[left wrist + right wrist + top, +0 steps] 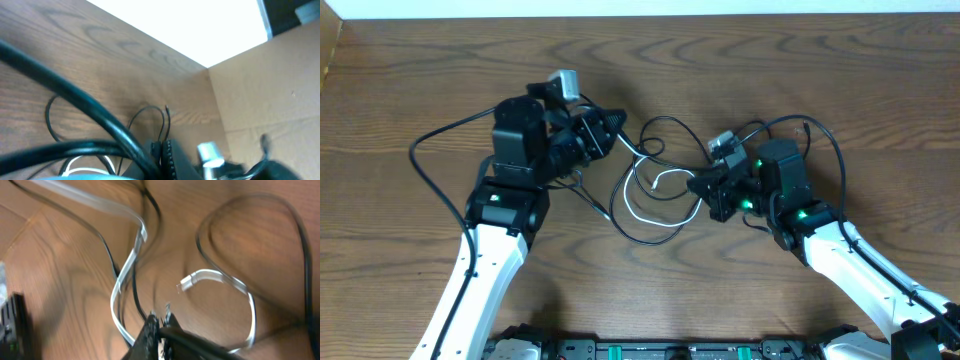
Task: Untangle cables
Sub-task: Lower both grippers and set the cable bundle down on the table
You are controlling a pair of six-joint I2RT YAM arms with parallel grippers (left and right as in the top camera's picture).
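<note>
The wooden counter (820, 60) carries the cables (220, 276), black and white loops tangled between the two arms. Their crossings are blurred in both wrist views. The left pincer (618, 121) is closed, with a thin black strand running into its tips. The right pincer (160, 322) is pinched shut on nothing.

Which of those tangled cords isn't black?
The white cable, curled in the middle of the tangle with one end lying loose; the black cords loop around it.
</note>
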